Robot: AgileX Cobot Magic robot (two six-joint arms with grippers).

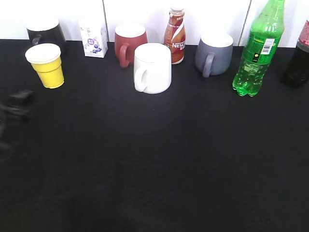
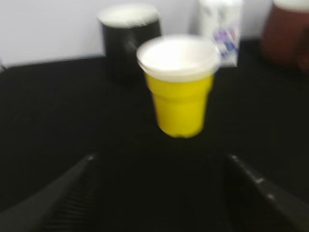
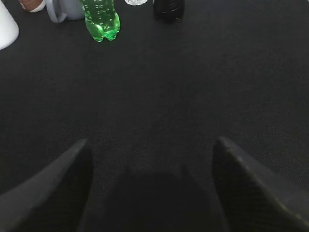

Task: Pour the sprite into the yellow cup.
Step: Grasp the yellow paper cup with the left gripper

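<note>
The sprite [image 1: 258, 50], a tall bright-green bottle, stands upright at the back right of the black table; its base shows at the top of the right wrist view [image 3: 102, 20]. The yellow cup [image 1: 47, 65] stands upright at the back left and shows blurred in the left wrist view [image 2: 179, 87]. My left gripper [image 2: 159, 157] is open and empty, a short way in front of the cup; it shows as a dark blur at the left edge of the exterior view [image 1: 14, 108]. My right gripper [image 3: 152, 145] is open and empty, well short of the sprite, and is outside the exterior view.
Along the back stand a black mug [image 1: 46, 33], a small white carton [image 1: 93, 39], a red mug [image 1: 129, 43], a white mug [image 1: 152, 67], a Nestle bottle [image 1: 175, 36], a grey mug [image 1: 213, 55] and a dark cola bottle [image 1: 299, 60].
</note>
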